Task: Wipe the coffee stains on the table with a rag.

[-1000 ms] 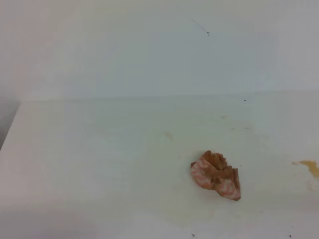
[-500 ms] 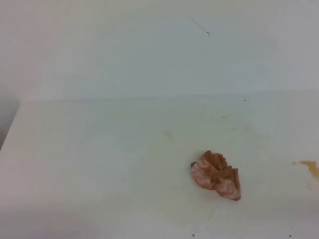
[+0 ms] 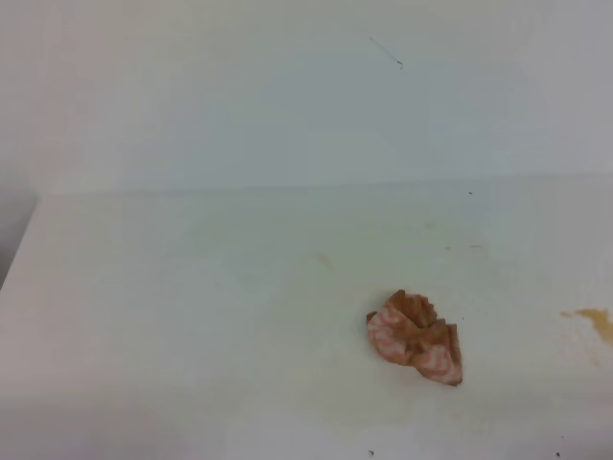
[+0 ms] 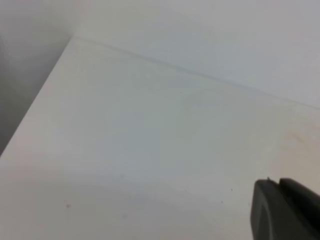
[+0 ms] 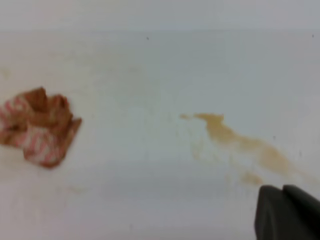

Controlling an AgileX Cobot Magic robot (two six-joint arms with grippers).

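White table (image 3: 192,287) | rag (image 3: 415,338) lies loose | right pincer (image 5: 287,212) clenched, low | left pincer (image 4: 285,212) state unclear

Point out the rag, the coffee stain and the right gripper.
rag (image 3: 415,338): exterior high view, middle of the crumpled striped wad.
coffee stain (image 5: 235,142): right wrist view, middle of the amber streak.
right gripper (image 5: 287,212): right wrist view, dark fingertips at the lower right corner.

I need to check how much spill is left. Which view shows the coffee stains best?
The right wrist view: the coffee stains lie mid-frame, an amber streak trailing right. The exterior high view catches only a bit of them at its right edge, right of the rag. The left wrist view shows only bare table.
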